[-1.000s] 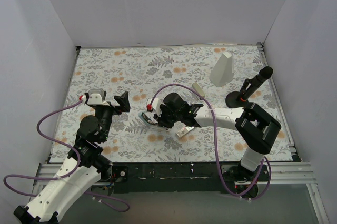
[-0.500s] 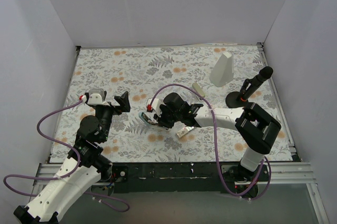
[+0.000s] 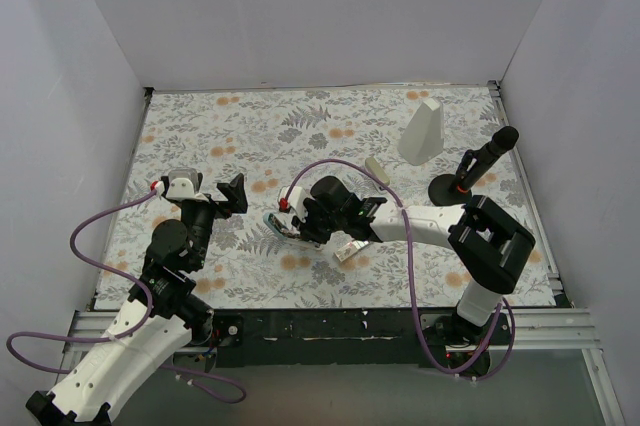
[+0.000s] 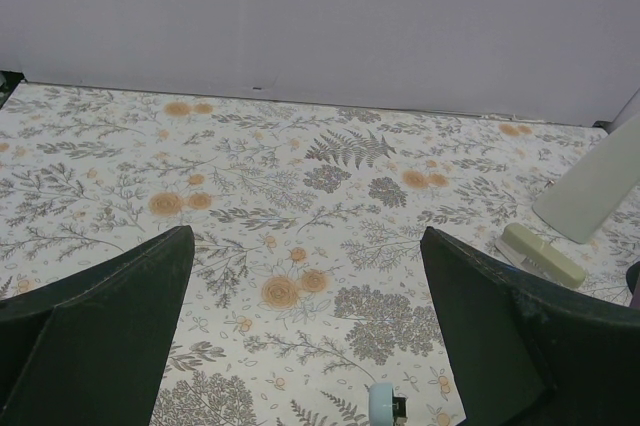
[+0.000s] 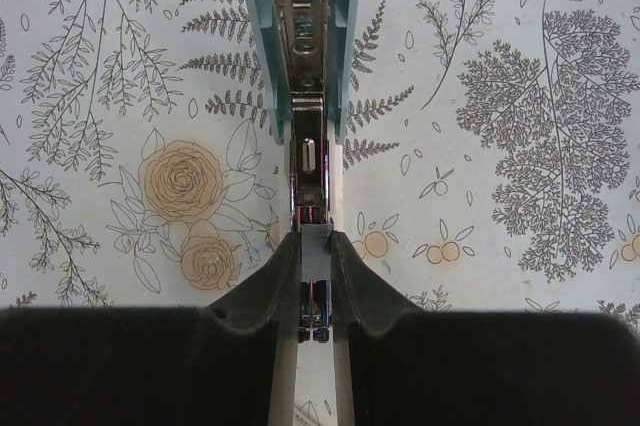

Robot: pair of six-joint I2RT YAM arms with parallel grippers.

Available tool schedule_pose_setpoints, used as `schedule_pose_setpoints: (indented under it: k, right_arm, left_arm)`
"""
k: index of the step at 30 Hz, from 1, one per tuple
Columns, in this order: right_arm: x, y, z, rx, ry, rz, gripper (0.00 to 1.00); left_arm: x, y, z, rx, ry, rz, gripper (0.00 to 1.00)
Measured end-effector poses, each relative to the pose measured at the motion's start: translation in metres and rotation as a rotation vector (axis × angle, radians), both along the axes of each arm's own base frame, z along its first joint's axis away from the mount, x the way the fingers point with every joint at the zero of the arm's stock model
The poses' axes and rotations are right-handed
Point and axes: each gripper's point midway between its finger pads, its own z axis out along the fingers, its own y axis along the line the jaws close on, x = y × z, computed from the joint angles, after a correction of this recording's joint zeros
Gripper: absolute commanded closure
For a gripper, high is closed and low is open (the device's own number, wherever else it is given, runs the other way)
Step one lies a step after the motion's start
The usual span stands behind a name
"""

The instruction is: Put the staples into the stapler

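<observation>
Right gripper point(image 5: 315, 238) pinching staple strip point(image 5: 314, 258) at mouth of open blue stapler point(image 5: 305, 36), upper centre of frame (insertion step, I judge); next I'd slide it straight along the channel. Left gripper point(image 4: 305, 236) spread, idle

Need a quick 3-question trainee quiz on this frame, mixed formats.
1. True or false: the left gripper has its jaws open and empty.
2. Which gripper pinches a thin metal strip in line with the light blue stapler channel? A left, B right.
3. Fill in: the beige stapler lies nearest the white ___ block.
Key: 1 true; 2 B, the right gripper; 3 wedge-shaped block.
</observation>
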Motion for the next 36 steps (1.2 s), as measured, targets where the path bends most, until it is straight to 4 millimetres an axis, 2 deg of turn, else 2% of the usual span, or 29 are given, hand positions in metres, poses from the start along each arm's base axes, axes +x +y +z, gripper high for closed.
schedule_pose_setpoints:
  k: [36]
  right_arm:
    - [-0.0022, -0.0025, -0.0019, -0.014, 0.004, -0.005, 0.91]
  left_arm:
    - [0.0005, -0.0003, -0.0005, 0.000, 0.002, -0.002, 0.02]
